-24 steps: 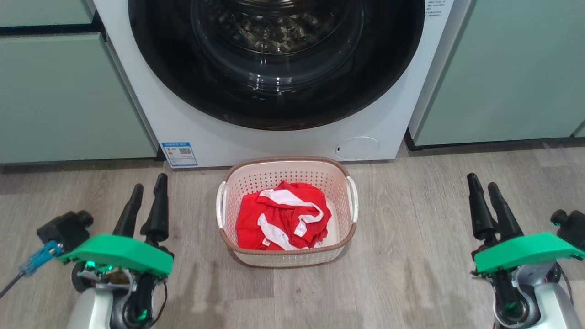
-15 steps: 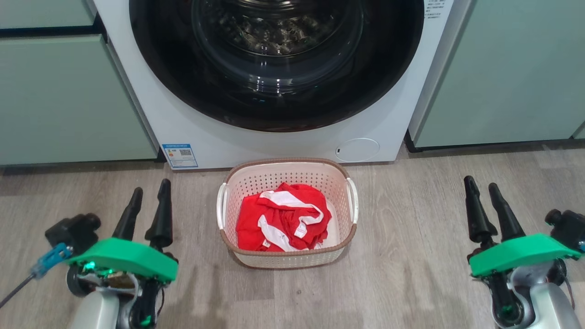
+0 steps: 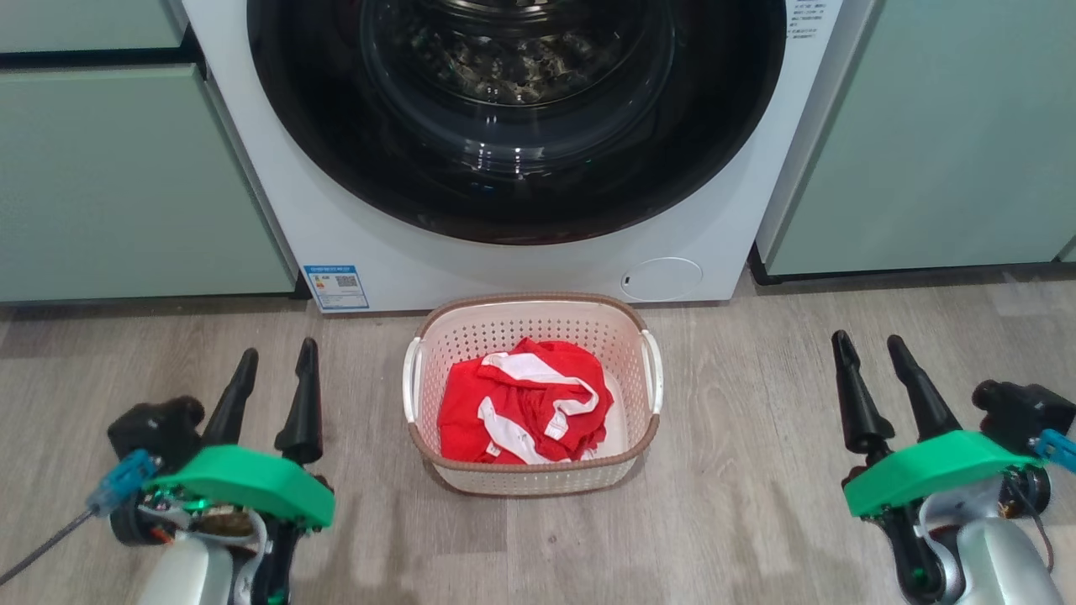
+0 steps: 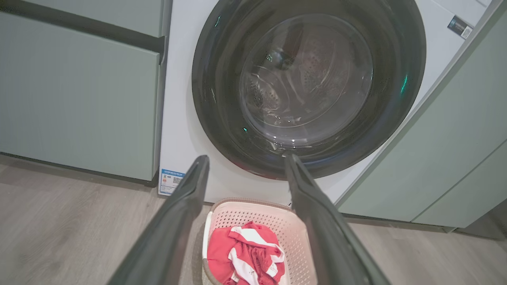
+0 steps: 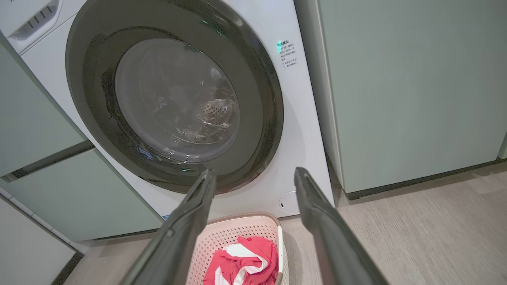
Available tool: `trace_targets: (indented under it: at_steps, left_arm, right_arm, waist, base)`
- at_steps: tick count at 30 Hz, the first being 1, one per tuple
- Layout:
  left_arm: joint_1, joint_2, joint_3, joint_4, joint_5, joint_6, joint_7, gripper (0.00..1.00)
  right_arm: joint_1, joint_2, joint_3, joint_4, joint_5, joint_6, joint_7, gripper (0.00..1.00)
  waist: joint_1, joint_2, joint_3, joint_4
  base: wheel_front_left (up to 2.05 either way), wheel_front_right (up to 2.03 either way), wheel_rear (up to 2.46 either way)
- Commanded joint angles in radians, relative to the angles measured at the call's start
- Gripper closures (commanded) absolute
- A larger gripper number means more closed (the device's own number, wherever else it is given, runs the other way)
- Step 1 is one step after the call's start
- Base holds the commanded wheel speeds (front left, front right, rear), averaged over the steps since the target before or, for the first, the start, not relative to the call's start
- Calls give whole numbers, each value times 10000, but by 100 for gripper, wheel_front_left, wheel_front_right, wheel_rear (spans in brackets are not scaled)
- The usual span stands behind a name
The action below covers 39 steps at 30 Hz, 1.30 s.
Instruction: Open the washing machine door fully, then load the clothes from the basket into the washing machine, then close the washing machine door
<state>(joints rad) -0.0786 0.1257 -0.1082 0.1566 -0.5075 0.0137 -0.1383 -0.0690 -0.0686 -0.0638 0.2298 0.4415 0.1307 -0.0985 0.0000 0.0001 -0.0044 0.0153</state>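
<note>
Fingers on the left gripper (image 3: 278,348) and right gripper (image 3: 867,338) are still spread wide, holding nothing. Shut on the white washing machine (image 3: 277,227), the washing machine door (image 3: 517,109) is a glossy black ring round bulging clear glass. Just nearer, the perforated cream basket (image 3: 530,298) holds crumpled red-and-white clothes (image 3: 521,412).

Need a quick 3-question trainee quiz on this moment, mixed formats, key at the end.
1. True or false: the washing machine door is shut.
2. Where do the red and white clothes lie? A: inside the basket. B: draped over its rim. C: beside it.
3. Fill in: the left gripper and the right gripper are both ___ and hold nothing.

Key: 1 true; 2 A; 3 open.
</note>
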Motion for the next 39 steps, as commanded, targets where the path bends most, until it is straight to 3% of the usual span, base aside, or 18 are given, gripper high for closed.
trace_targets:
  at_steps: [1, 22, 39]
  left_arm:
    - [-406, 247, 173, -261, 277, 66, -150, 0]
    - [-761, 160, 295, 338, 2064, 500, -774, 0]
    - [-984, -3, 332, 595, 3067, 457, -1234, 0]
  right_arm:
    - [-260, -81, 159, -381, -269, 0, -101, 0]
    - [-342, 109, -231, -464, -2510, 0, -430, 0]
    - [-486, 172, -259, -593, -3568, 0, -741, 0]
  waist:
    - [0, -1, -1, 1]
    - [0, -1, 76, 30]
    - [0, -1, 137, 33]
  base:
    - [0, 0, 0]
    - [0, 0, 0]
    - [0, 0, 0]
